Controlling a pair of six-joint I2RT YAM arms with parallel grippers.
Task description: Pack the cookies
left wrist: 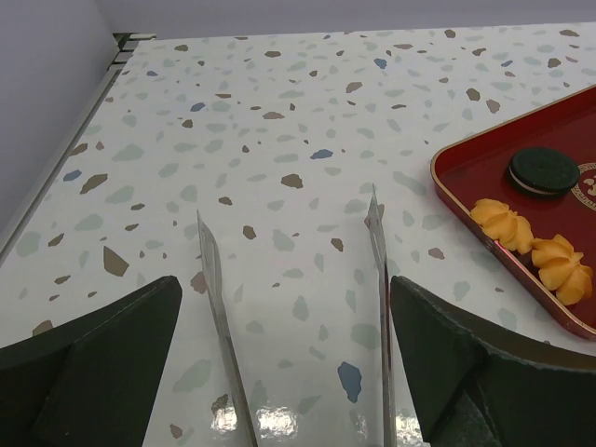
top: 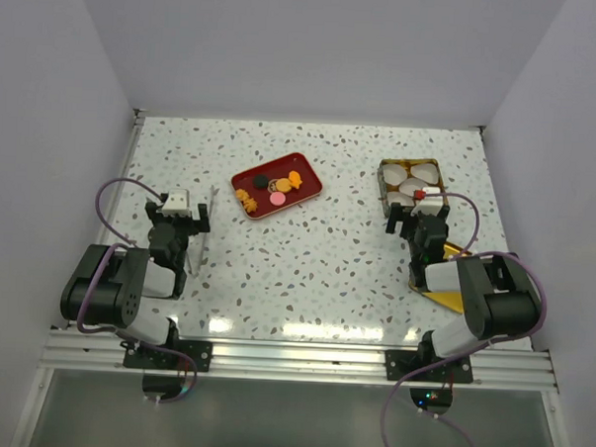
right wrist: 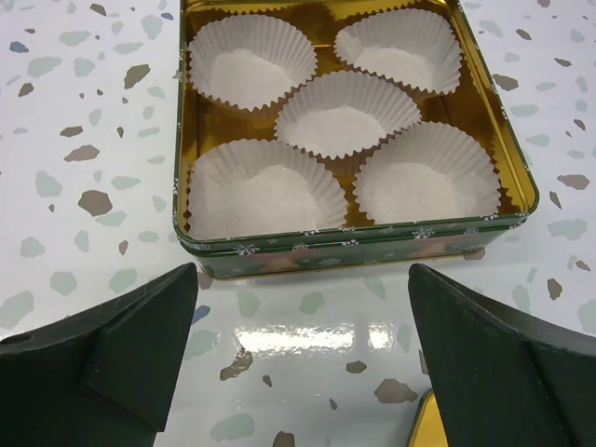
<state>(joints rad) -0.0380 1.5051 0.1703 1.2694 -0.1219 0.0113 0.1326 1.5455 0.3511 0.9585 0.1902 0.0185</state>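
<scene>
Top external shows the cookies (top: pixel 277 186) on the red tray (top: pixel 310 190) mid-table, well apart from both arms. Left gripper (left wrist: pixel 287 284) gapes wide around metal tongs (left wrist: pixel 212 279); whether it grips them, I cannot tell. Right gripper (right wrist: pixel 303 268), wide and empty, hovers just short of the tin's (right wrist: pixel 354 244) near wall.

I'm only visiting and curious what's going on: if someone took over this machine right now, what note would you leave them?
Left claw: open, over the table beside the red tray. Thin metal tong blades show between its fingers; I can't tell whether they are gripped.
Right claw: open and empty, facing the tin.
Cookies: those in view sit on the red tray, none in the tin.
Tin: five white paper cups, all empty.
Done: nothing packed yet.
Left: carry each cookie from the tray into the cups.
</scene>
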